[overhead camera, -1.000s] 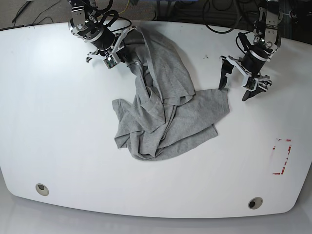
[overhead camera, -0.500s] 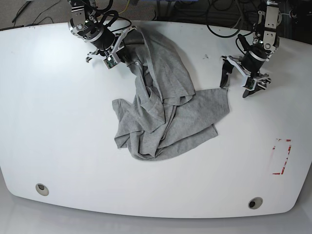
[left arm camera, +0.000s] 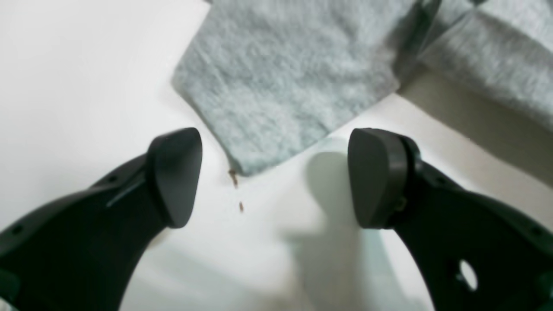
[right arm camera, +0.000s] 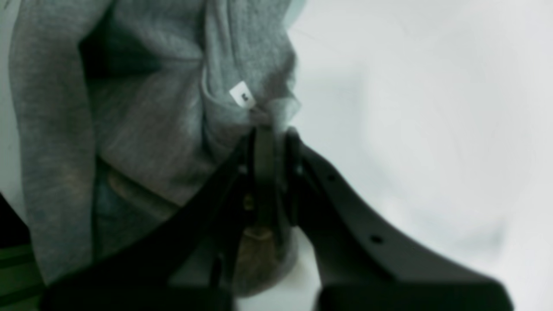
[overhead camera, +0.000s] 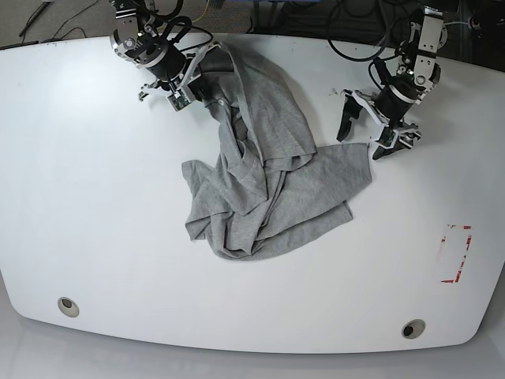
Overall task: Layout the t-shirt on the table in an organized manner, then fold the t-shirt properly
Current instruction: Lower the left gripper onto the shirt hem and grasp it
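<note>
Overhead now: t-shirt [overhead camera: 268,178] crumpled in a heap on the table [overhead camera: 95,197], mid-table and toward the far edge, one long band of grey cloth running up to the right gripper [overhead camera: 189,88] at far left of the base view. Left gripper [overhead camera: 360,134] over at the heap's right-hand corner, held clear above the tabletop. Red rectangular outline [overhead camera: 456,253] off near the right edge, well apart from the cloth; two small round holes [overhead camera: 69,306] down along the near edge.

Closer in, from the left wrist: jaws spread wide, nothing between them, left gripper [left arm camera: 276,177] poised just short of a pointed grey corner of the t-shirt [left arm camera: 285,82]. Corner flat on the white surface, its tip lying between the two fingers [left arm camera: 175,172] but touching neither. Couple of tiny brown specks [left arm camera: 235,190] just beside that tip — invisible from overhead.

Over to the right wrist: right gripper [right arm camera: 268,134] clamped tight on a bunched fold of the t-shirt [right arm camera: 151,129], fabric hanging in creases to the left of the fingers. Small white tag [right arm camera: 242,95] sewn in just above the pinch, one dark mark on it, too blurred to read. No lettering readable on the cloth from any angle.
</note>
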